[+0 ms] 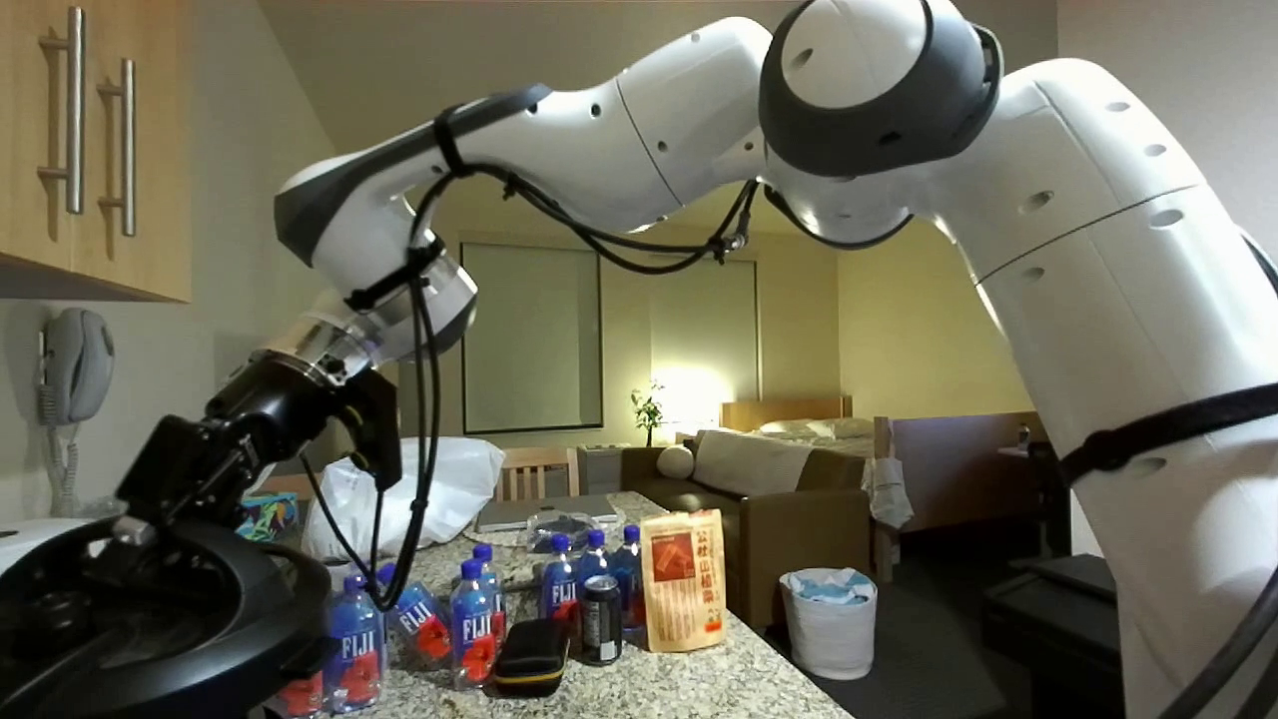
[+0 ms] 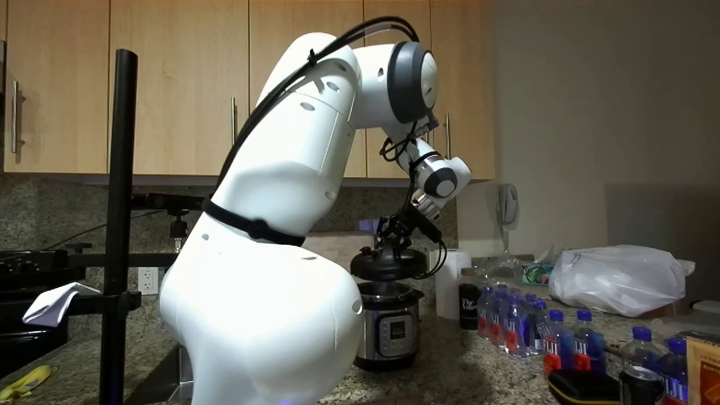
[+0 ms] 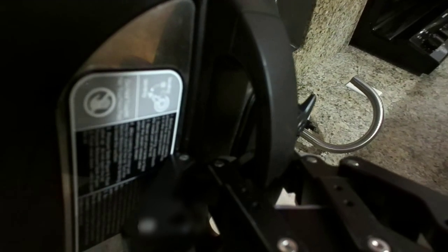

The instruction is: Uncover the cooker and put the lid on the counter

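In an exterior view, from the left, a black upright pole (image 2: 118,225) stands before the wood-fronted cabinets (image 2: 180,90). Next comes the white robot arm (image 2: 270,315), hiding much of the speckled granite counter (image 2: 461,365). Just right of its base the electric pressure cooker (image 2: 391,332) sits on that surface, uncovered; the round black lid (image 2: 388,265) hangs just above it, apart from the rim. The gripper (image 2: 389,245) is clamped on the lid's arched handle (image 3: 276,91) (the wrist view shows its jaws on either side of it). Farther right stand a paper towel roll (image 2: 451,287), a dark container with white lettering (image 2: 469,308) and a cluster of blue-capped Fiji water bottles (image 2: 514,332), with a bulging white plastic bag (image 2: 619,278) beyond them.

In an exterior view, left to right, there are a corded wall phone (image 1: 82,364), a black zip case (image 1: 532,654), a dark drink can (image 1: 601,619) and a tan paper pouch (image 1: 684,579) standing upright. Deeper in the room come a leafy plant (image 1: 647,411), a bright glow (image 1: 694,391), a brown sofa (image 1: 804,539), a bed (image 1: 809,441) and a white bin (image 1: 829,634) on the dark floor (image 1: 944,609).
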Motion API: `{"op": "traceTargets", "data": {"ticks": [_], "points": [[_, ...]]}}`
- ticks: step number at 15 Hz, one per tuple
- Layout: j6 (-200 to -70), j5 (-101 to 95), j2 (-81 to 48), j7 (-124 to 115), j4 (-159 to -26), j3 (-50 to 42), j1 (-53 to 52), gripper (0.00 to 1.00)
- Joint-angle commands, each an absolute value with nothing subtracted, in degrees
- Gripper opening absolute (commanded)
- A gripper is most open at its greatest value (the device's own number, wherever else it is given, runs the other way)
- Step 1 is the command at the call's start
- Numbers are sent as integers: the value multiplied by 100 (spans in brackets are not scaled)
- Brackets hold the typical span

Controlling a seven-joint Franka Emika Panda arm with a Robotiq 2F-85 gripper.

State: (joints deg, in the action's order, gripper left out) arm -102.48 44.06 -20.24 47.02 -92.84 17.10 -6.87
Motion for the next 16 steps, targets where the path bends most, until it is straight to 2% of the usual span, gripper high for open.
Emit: {"op": "traceTargets", "data": {"ticks": [1,16], "points": [[-9948,4957,-1459,5128,-9785,1539,-412,4],[-10212,5386,-147,5264,-11554,273,-33,4]]}}
